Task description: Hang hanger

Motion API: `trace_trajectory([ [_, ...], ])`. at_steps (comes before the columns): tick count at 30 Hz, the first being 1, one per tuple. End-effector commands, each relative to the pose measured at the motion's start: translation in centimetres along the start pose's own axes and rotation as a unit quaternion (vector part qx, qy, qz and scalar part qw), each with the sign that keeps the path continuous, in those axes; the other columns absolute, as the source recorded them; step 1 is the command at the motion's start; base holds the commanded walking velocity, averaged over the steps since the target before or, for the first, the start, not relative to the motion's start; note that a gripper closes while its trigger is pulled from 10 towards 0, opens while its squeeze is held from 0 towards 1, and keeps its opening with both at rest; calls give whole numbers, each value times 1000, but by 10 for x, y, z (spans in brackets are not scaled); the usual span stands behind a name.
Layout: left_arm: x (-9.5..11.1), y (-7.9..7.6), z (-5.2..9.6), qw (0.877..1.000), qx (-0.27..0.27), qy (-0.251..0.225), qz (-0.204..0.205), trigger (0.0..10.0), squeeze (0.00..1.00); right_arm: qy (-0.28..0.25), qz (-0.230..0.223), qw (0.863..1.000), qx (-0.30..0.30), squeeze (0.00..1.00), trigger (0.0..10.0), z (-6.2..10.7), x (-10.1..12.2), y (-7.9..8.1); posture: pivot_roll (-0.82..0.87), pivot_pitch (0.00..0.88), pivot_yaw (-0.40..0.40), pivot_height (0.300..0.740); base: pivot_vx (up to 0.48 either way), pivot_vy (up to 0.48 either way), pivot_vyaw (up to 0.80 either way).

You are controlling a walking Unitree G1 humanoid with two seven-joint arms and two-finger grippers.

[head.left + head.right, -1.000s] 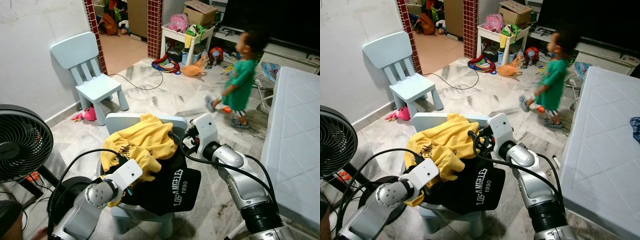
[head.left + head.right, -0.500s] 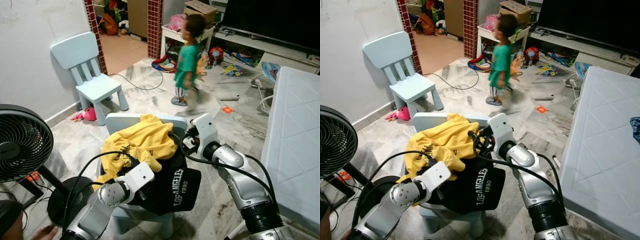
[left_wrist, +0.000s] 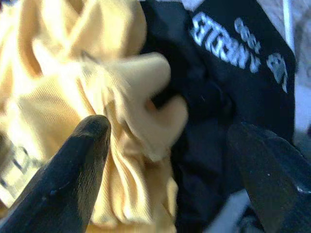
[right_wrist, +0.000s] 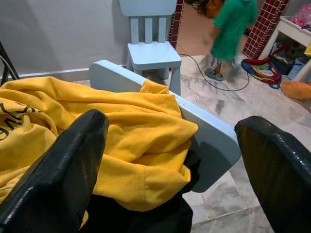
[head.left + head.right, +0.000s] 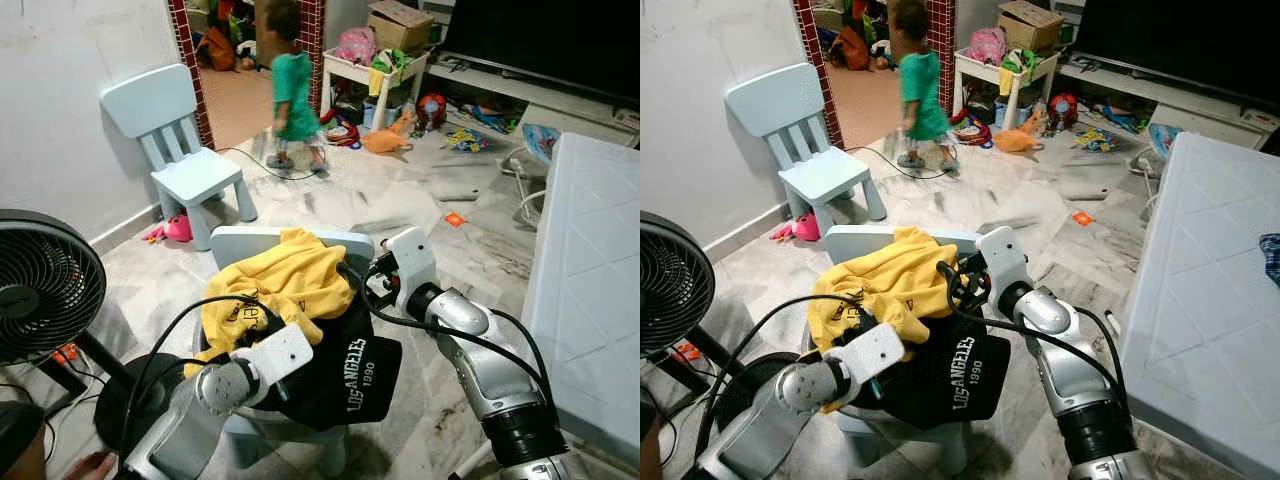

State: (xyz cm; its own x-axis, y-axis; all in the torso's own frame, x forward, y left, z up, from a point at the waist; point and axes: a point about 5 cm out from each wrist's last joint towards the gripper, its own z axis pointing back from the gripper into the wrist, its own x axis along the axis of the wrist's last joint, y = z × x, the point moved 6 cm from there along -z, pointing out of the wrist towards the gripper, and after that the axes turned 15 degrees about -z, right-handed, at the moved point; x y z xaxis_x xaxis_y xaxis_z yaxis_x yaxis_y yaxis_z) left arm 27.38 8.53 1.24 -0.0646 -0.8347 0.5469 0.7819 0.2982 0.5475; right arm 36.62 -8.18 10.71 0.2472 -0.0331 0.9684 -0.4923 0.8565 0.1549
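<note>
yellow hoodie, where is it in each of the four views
Left eye: yellow hoodie draped over the near chair, lower centre.
Right eye: lower left of centre.
Left wrist: left half.
Right wrist: centre and left.
Shared landmark: black Los Angeles shirt beside it.

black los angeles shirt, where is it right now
The black shirt lies on the near pale blue chair, under the yellow garment, between both grippers.

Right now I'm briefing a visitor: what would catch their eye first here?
A crumpled yellow sweatshirt heaped over a black printed garment on a pale blue child's chair, with the open left gripper and open right gripper at it. Beyond, a person in green crosses the toy-strewn floor.
</note>
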Motion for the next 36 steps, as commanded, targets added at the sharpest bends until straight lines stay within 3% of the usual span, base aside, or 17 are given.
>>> trace_trajectory([
  [1, -9, -1, 5, 1000, -4, 17, -2, 10000, 0, 0, 6, 1000, 0, 0, 10000, -1, 3, -2, 3, 36, -26, 740, 0, 0, 0],
  [7, -22, -3, 12, 999, -3, 37, 10, 10000, 0, 2, 7, 1000, 3, 0, 10000, -3, 2, -1, 9, 34, -30, 740, 0, 0, 0],
  [17, -40, 9, 1, 998, 28, 49, 27, 10000, 0, 0, 7, 1000, 2, 0, 10000, -4, 3, -1, 0, 32, -31, 740, 0, 0, 0],
  [18, -42, 11, -3, 998, 28, 47, 32, 4667, 0, 0, 8, 1000, 1, 0, 10000, -3, 3, -2, -1, 31, -31, 740, 0, 0, 0],
  [19, -42, 11, -3, 998, 28, 47, 32, 4667, 0, 0, 8, 1000, 1, 0, 10000, -3, 3, -2, -1, 31, -31, 740, 0, 0, 0],
  [20, -43, 13, -7, 998, 25, 44, 34, 627, 0, -1, 8, 1000, 0, 0, 10000, -3, 4, -3, -7, 31, -29, 740, 0, 0, 0],
  [21, -43, 12, -11, 999, 18, 41, 30, 0, 0, -2, 9, 1000, -2, 0, 10000, -3, 5, -3, -7, 31, -29, 740, 0, 0, 0],
  [36, -29, 23, -25, 999, 38, -1, 8, 0, 0, -4, 10, 1000, -8, 0, 10000, 0, 5, -7, -20, 27, -28, 740, 0, 0, 0],
])
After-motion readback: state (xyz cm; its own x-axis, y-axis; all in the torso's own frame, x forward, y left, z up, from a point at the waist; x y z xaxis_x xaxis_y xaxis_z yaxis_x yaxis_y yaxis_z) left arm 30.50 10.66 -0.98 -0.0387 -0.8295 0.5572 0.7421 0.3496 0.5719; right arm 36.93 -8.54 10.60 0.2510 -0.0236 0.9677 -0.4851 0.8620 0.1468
